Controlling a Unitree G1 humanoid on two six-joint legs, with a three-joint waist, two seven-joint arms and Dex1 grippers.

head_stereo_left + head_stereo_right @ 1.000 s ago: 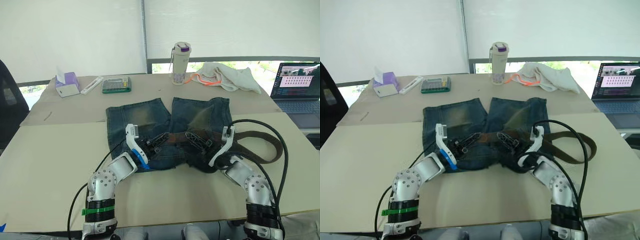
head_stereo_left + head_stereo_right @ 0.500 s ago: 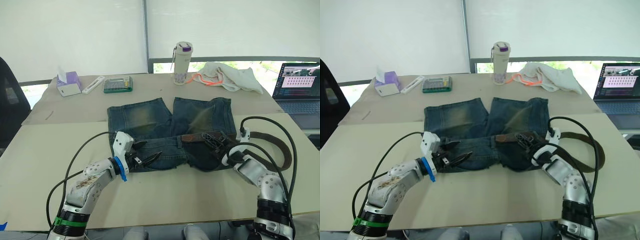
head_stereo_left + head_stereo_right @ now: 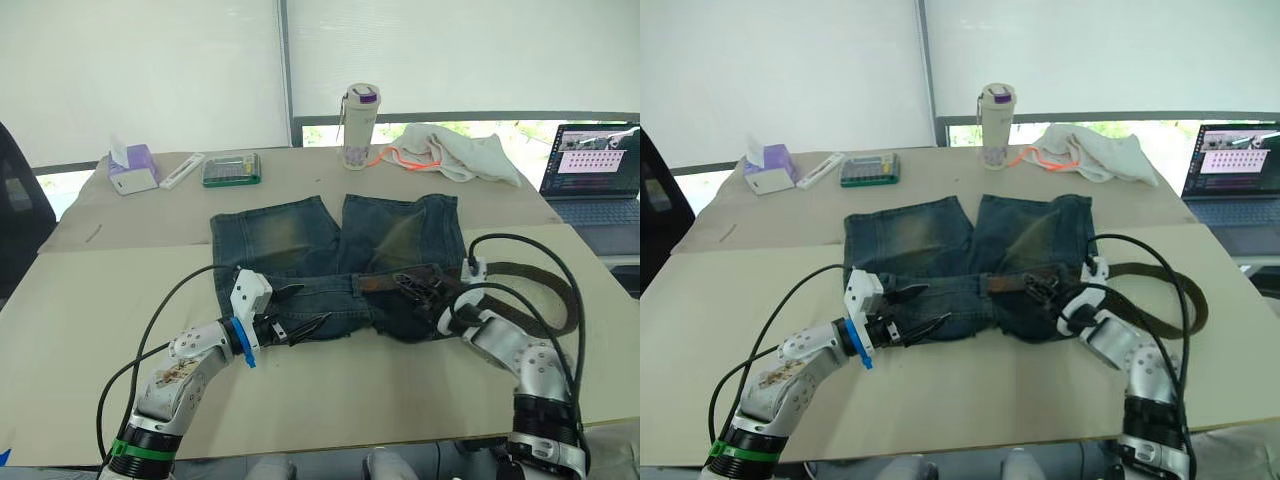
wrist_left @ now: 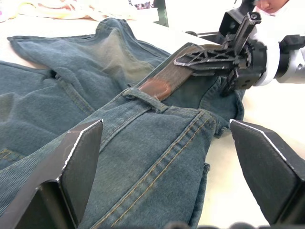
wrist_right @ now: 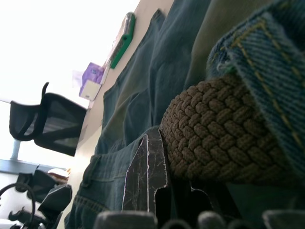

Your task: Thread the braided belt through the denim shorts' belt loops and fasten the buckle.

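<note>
The denim shorts (image 3: 290, 235) lie flat on the table, waistband toward me. The brown braided belt (image 3: 545, 272) runs along the right half of the waistband, then curves in a loop off the shorts' right side. In the left wrist view the belt's end only reaches one of the belt loops (image 4: 143, 97). My right gripper (image 3: 415, 287) is shut on the belt at the waistband, right of the middle. My left gripper (image 3: 312, 305) stands wide open over the left part of the waistband, holding nothing. I cannot make out the buckle.
At the table's far side stand a bottle (image 3: 360, 125), a white cloth with orange trim (image 3: 455, 150), a green device (image 3: 232, 168), a white remote (image 3: 183, 170) and a purple tissue box (image 3: 133, 167). A laptop (image 3: 590, 165) sits far right, a black chair (image 3: 20, 220) at the left.
My left gripper let go just left of the middle of the waistband, opened wide and turned. My right gripper moved right along the waistband with the belt.
</note>
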